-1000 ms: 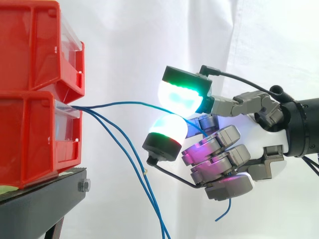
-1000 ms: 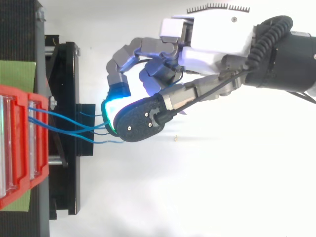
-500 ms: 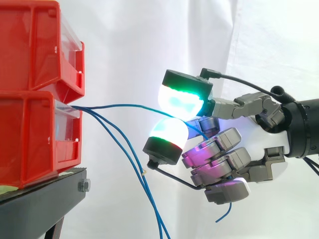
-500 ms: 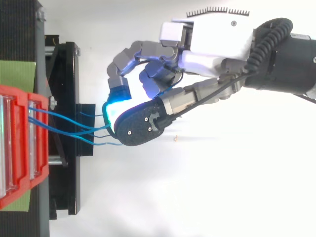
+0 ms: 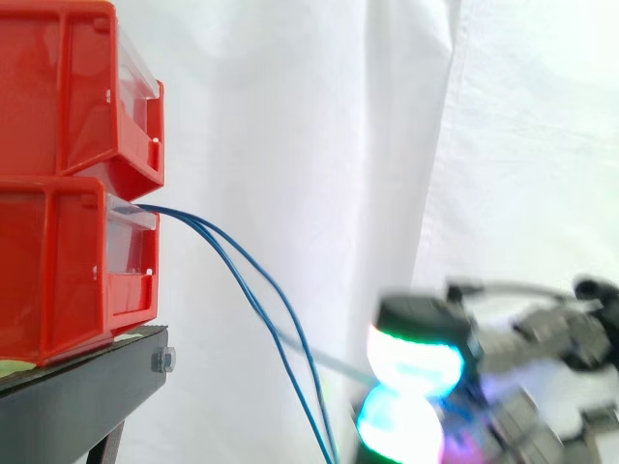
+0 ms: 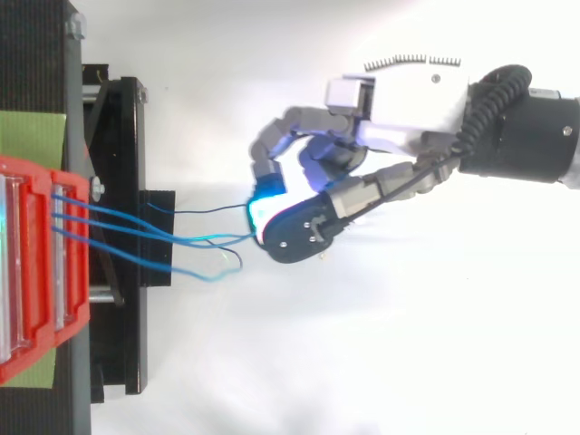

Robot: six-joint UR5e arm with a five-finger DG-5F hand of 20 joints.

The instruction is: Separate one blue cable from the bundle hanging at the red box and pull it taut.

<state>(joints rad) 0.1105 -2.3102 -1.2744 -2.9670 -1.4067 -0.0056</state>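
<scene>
Fingers (image 6: 269, 156): curled, pads pinching one cable (image 6: 227, 239), 3 o'clock of the box (image 5: 58, 261)
Unclear: hand (image 6: 399, 100) blurred, cut off at 5 o'clock, side view

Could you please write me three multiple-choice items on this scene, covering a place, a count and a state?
1. Where do the blue cables come out?
A. the upper bin
B. the lower red bin
C. the black stand

2. How many red bins are stacked in the side view?
A. one
B. four
C. two

3. What is the hand doing?
A. pinching a blue cable between its pads
B. lying flat and open on the stand
C. gripping a bin's rim

Answers:
1 B: in the side view the cables leave the front of the lower bin and hang down.
2 C: one bin sits on another.
3 A: the top view shows a cable running straight into the closed pads, well away from the bins.
</scene>
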